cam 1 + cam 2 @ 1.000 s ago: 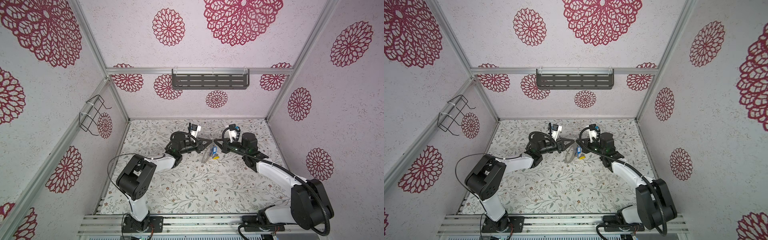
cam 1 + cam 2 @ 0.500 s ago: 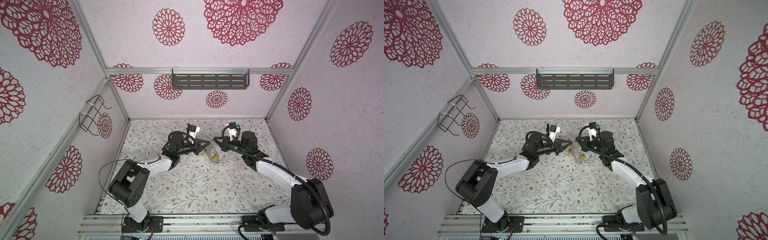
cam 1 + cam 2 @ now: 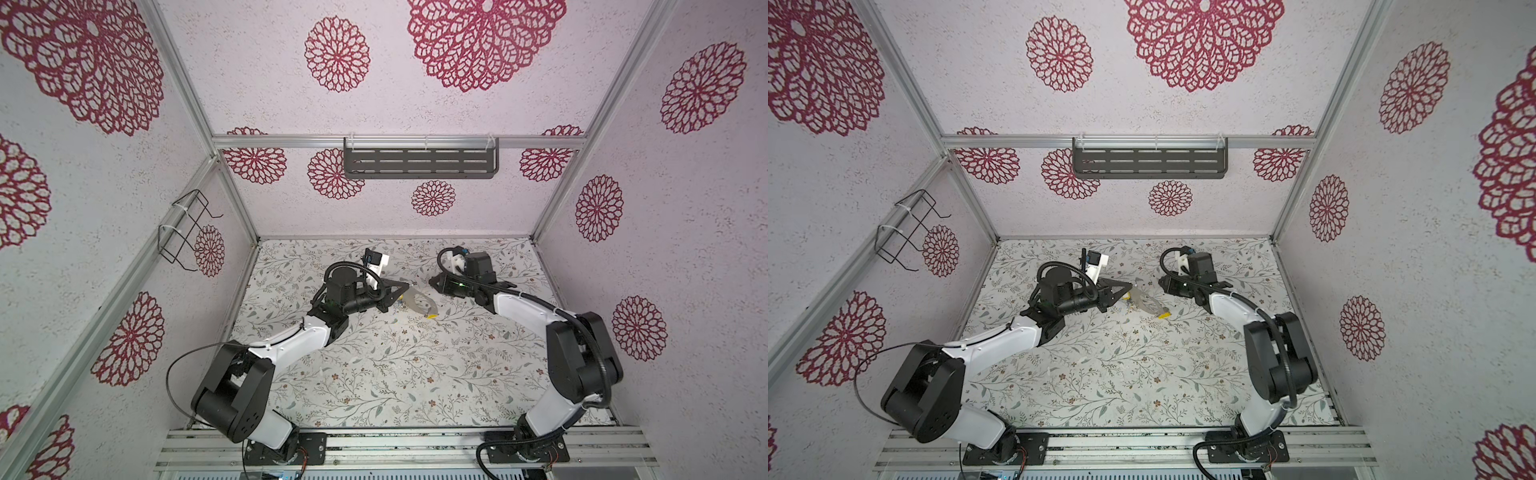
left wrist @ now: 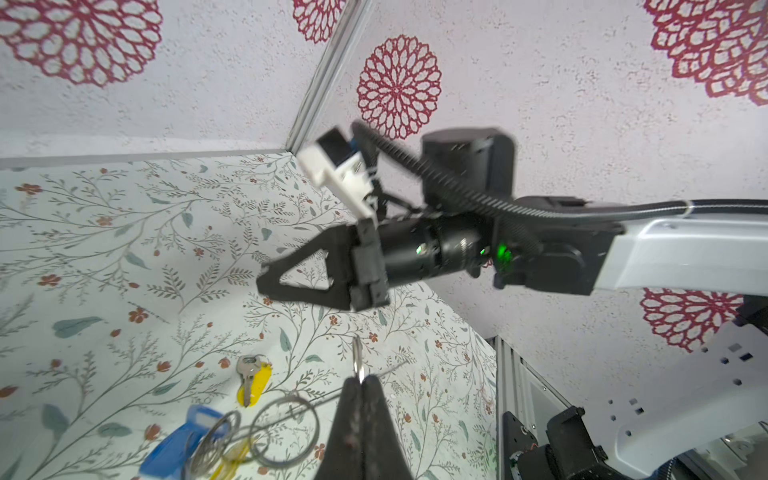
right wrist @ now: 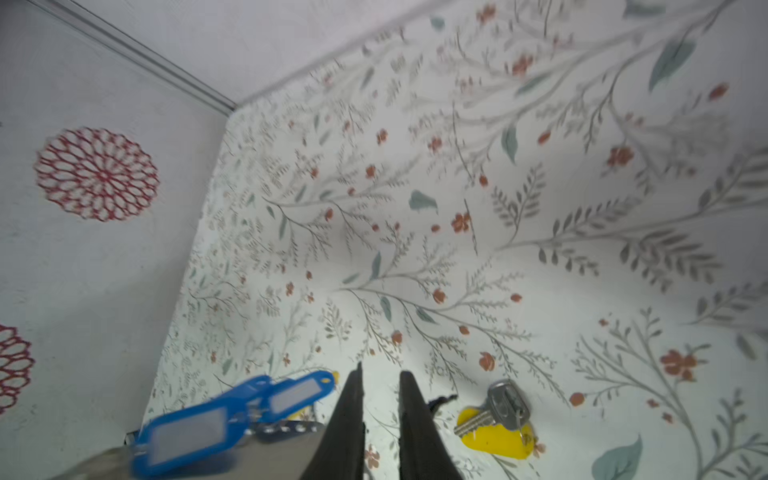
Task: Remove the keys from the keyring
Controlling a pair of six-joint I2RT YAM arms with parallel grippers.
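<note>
Left gripper (image 4: 360, 379): jaws closed on a thin metal rim; in a top view it meets one end of the keyring (image 3: 410, 298).
Right gripper (image 5: 381, 372): jaws narrowly apart, empty, near the keyring.
Blue key tags (image 5: 187, 436): bunched together at the keyring.
Yellow key tag (image 5: 498, 436): lies on the floral tabletop (image 5: 498, 249) with a silver key (image 5: 505, 403) on top.

Bright, even, diffuse light and faint shadows meet you. In the right wrist view the blue oblong plastic key tags (image 5: 187, 440) smear with motion blur; the floral-printed white tabletop (image 5: 540, 270) beyond them is soft.
</note>
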